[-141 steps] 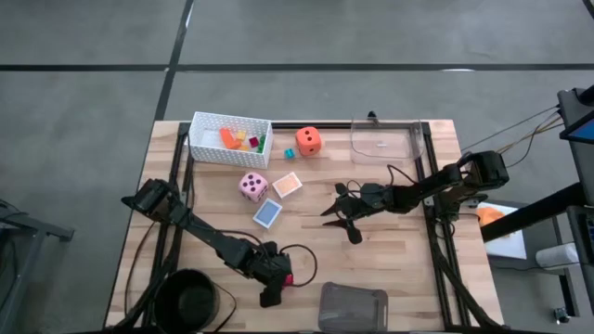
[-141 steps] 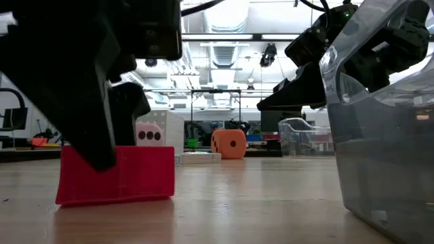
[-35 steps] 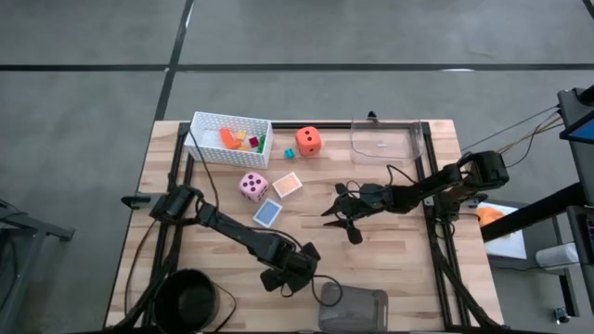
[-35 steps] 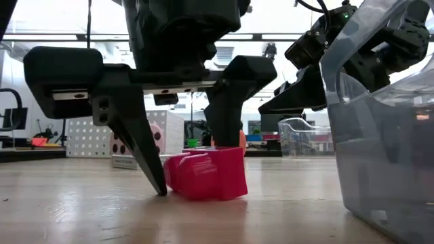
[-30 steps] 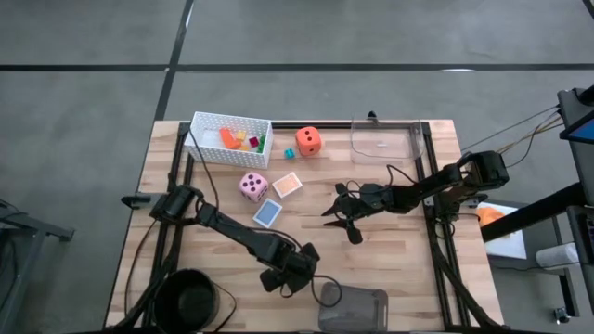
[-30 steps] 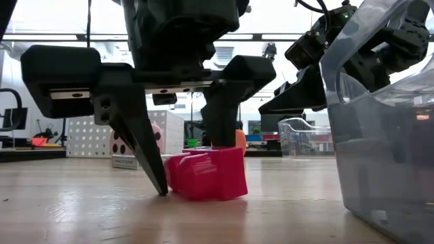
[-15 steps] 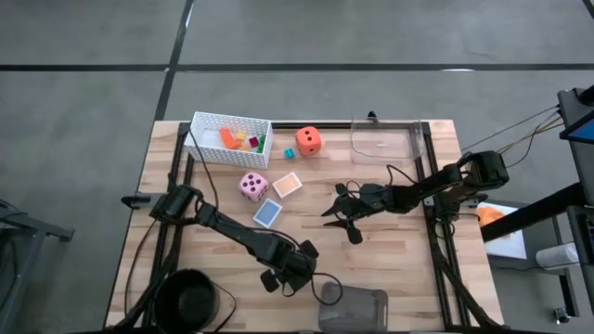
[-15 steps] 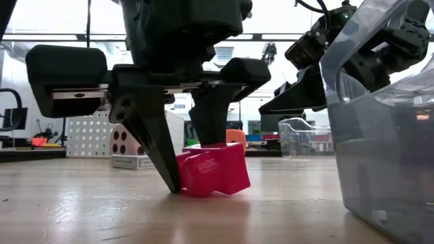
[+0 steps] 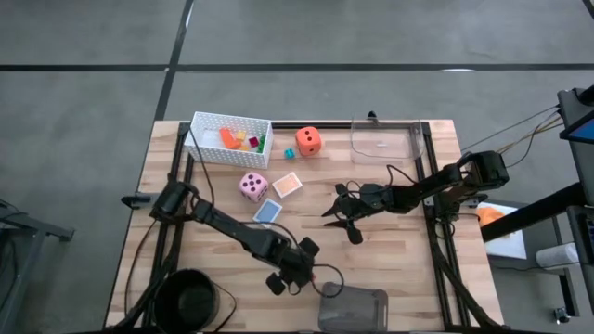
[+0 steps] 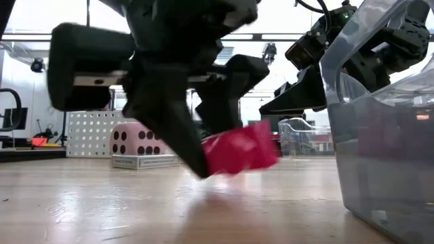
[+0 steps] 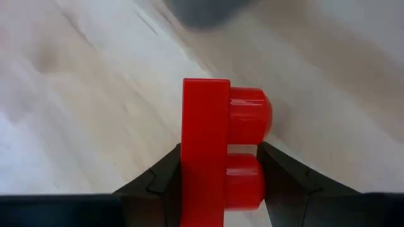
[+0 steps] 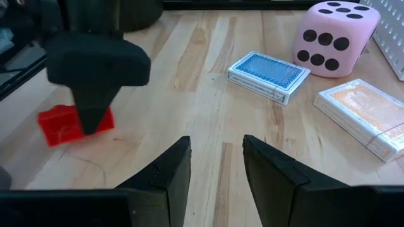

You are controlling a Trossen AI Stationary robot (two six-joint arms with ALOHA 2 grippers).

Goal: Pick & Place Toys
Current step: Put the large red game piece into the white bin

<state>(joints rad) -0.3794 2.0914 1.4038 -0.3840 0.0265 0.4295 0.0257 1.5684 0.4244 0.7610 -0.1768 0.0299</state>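
Observation:
A red brick hangs just above the tabletop near the front edge, with my left gripper shut on it; the low view shows the red brick tilted. Farther back my right gripper waits open at mid-table with nothing between its fingers. A pink die, a blue card and a peach card rest flat on the wood. An orange die and a teal brick sit beside the white basket, which holds several small bricks. My left gripper pinches the red brick between its two fingers, one on the flat underside and one against the studded top. The fingers slant down from above. The brick is lifted clear of the table and tilted.
A grey tray stands at the front edge just right of my left gripper and fills the low view's right side. A clear container sits at the far right, a black round pot at the front left.
My left gripper has shut on the red brick, rolled its wrist and tipped. The brick, which stood on the table, is now lifted clear, tilted, and shifted a little toward the grey tray.

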